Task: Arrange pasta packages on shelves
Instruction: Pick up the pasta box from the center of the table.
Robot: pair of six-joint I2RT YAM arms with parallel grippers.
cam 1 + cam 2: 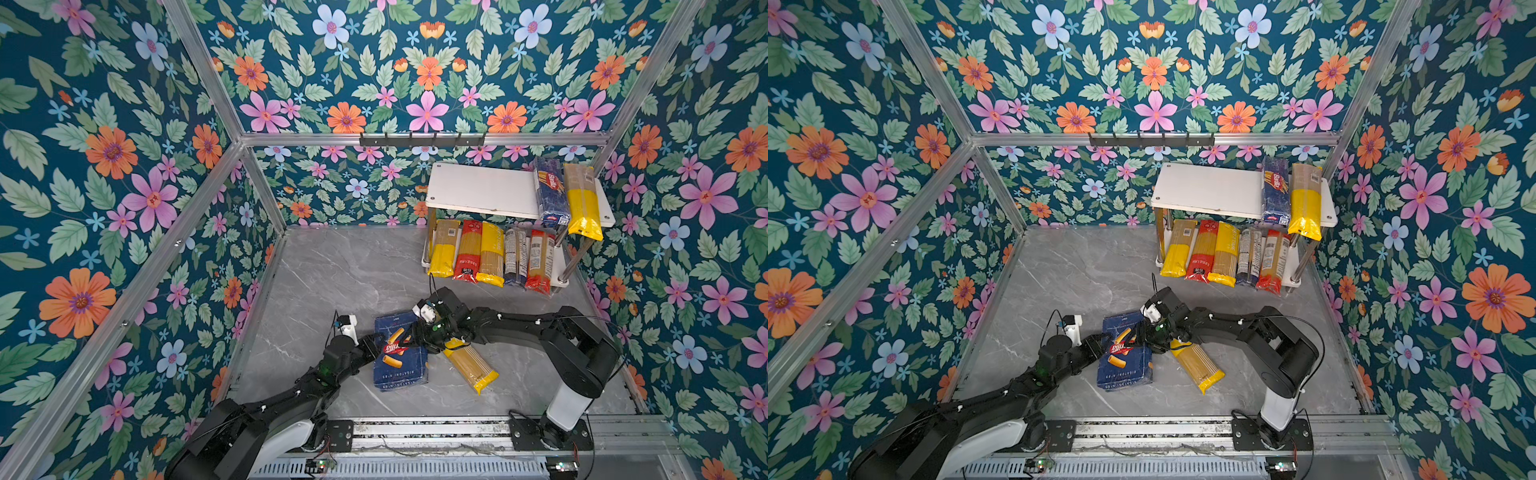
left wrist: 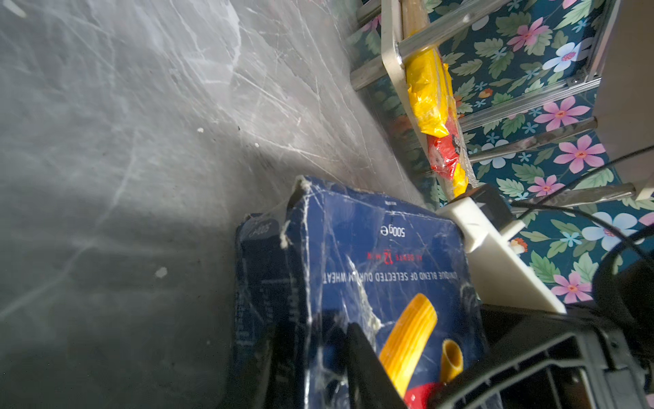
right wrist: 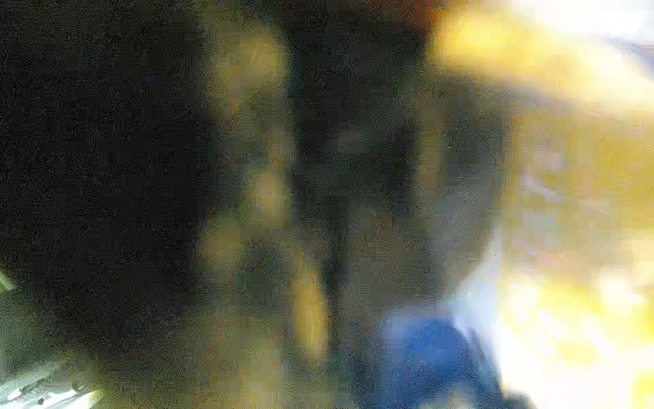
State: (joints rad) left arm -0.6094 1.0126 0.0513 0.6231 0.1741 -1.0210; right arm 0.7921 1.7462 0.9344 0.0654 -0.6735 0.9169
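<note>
Seven packs point(image 1: 467, 249) shelved; box point(image 1: 401, 368), bag point(image 1: 471, 365) unshelved. My left gripper point(image 1: 379, 344) clamped box; right gripper point(image 1: 422, 340) at box too, grip untellable.

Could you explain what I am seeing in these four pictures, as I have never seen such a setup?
Two robot arms stand at a grey table. Two pictures look down from overhead; two come from cameras on the arms' wrists, the right one too blurred to read. The left pincer is shut on a blue pasta box. The right pincer is also at the box, near a spaghetti bag lying beside the box; its grip is unclear. The white rack holds more pasta bags.
</note>
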